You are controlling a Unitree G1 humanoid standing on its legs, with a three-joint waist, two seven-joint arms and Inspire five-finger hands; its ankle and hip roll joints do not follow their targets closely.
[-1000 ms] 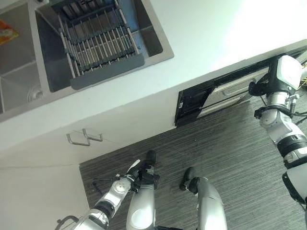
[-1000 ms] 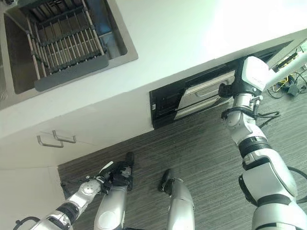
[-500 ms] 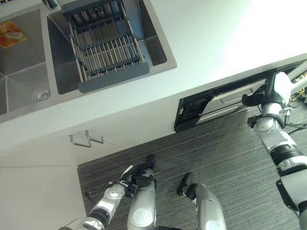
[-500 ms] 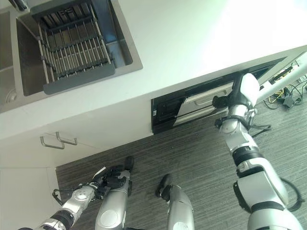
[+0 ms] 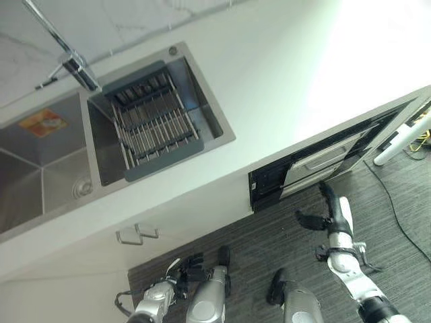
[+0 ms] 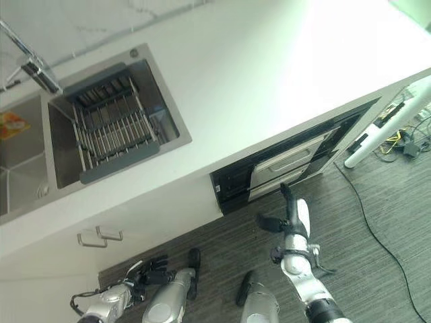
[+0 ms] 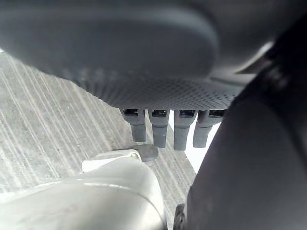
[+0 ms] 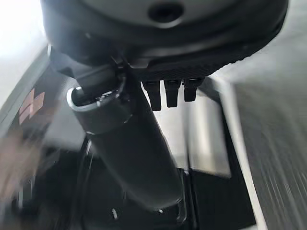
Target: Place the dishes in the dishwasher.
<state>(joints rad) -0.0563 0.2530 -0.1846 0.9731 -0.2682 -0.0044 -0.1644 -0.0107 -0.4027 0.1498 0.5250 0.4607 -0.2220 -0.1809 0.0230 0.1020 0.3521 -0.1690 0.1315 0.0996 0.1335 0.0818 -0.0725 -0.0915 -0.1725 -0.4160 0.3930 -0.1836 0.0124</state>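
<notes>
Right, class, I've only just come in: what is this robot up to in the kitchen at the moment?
It is at the stage of getting the dishwasher open, and no dish is in either robot hand. The dishwasher, built in under the white counter, has its door tilted slightly ajar. The right robot hand is open, just in front of that door and clear of it. The left robot hand hangs low over the floor. A dark rack sits in the sink.

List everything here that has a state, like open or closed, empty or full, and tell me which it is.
dishwasher door: partly open, tilted out at the top.
drying rack: empty, sitting in the sink basin.
sink: no dishes visible.
right hand: open, holding nothing, off the door.
left hand: low by the floor, holding nothing.
</notes>
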